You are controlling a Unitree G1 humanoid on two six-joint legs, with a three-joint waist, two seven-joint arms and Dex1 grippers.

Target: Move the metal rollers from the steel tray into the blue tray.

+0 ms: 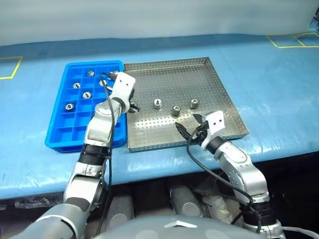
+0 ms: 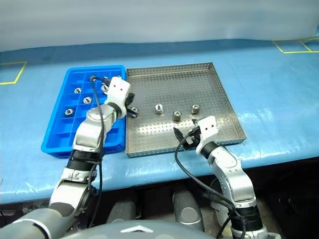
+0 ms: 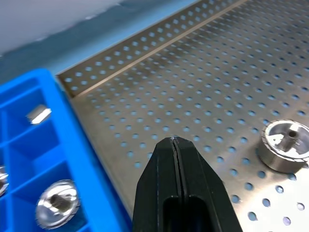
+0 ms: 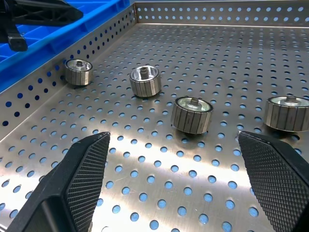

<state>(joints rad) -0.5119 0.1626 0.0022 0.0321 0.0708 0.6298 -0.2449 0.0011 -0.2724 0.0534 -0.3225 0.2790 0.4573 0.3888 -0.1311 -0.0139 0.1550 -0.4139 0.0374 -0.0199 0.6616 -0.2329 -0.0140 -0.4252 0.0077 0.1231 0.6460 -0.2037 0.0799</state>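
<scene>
Upright metal rollers (image 4: 191,114), axes vertical

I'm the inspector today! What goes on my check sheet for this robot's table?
Surface: table with a blue cover; the two trays sit side by side.
Job's things: the steel tray holds four metal rollers; the blue tray holds about five more in its cells.
Clutter: nothing seen.
Grippers: left gripper has its jaws shut and empty, by the edge where the trays meet. Right gripper has its jaws open and empty, over the steel tray's near part.
Cables: a black cable runs along the left arm; another loops from the right wrist.
Surroundings: yellow tape marks on the cover.
</scene>
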